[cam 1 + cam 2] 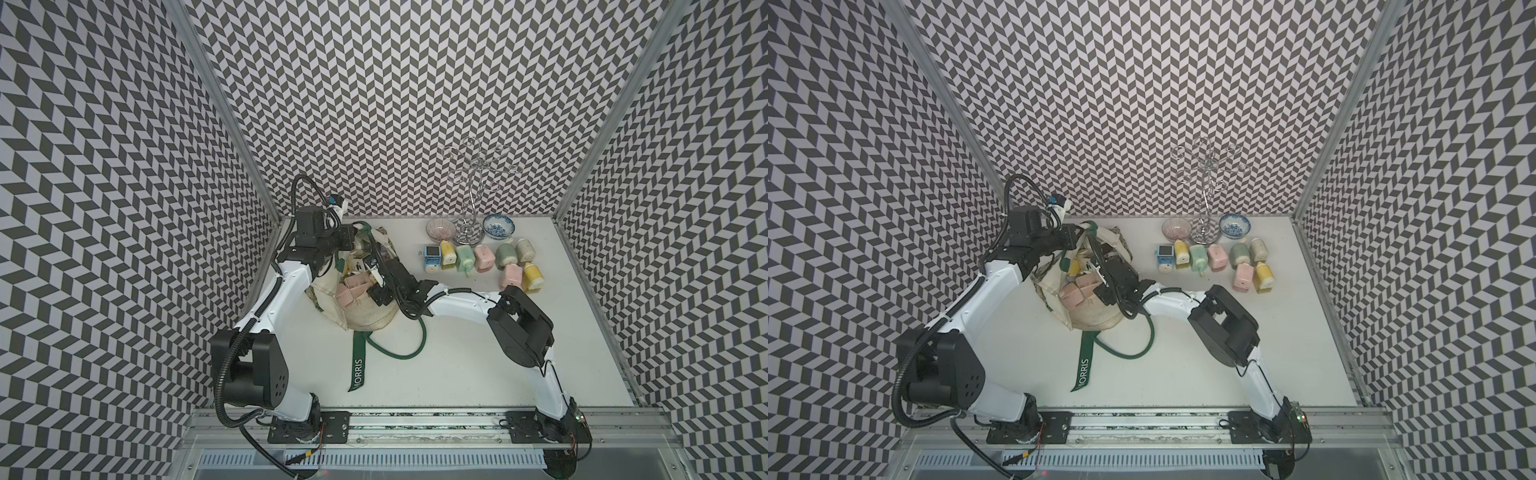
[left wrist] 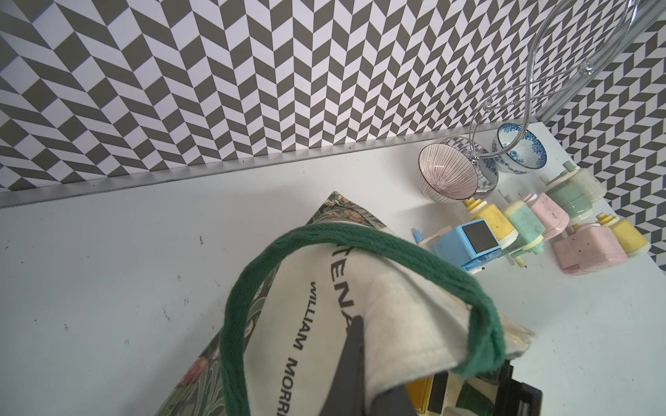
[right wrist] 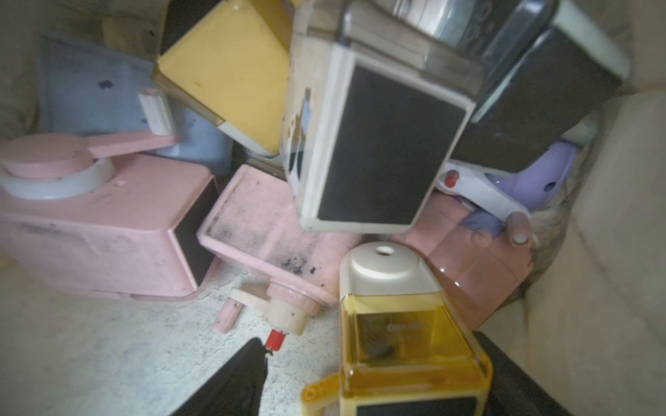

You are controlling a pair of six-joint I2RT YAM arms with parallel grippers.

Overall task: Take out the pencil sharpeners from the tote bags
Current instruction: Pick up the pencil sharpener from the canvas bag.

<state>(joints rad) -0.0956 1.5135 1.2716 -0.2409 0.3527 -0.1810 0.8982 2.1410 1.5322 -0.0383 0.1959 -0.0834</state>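
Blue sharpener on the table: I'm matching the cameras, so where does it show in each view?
Top view: blue sharpener at the row's end nearest the bag.
Top view: blue sharpener at that same end.
Left wrist: it lies beyond the strap, beside a yellow sharpener.
Right wrist: not in it.
Landmark: the striped bowl just behind it.

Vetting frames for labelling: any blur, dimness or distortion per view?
Right wrist view: dim inside the tote bag, edges smeared, the pink sharpeners fairly crisp. Left wrist view: bright, sharp out to the blue sharpener. Both top views: even light, wire stand faint against the chevron wall.
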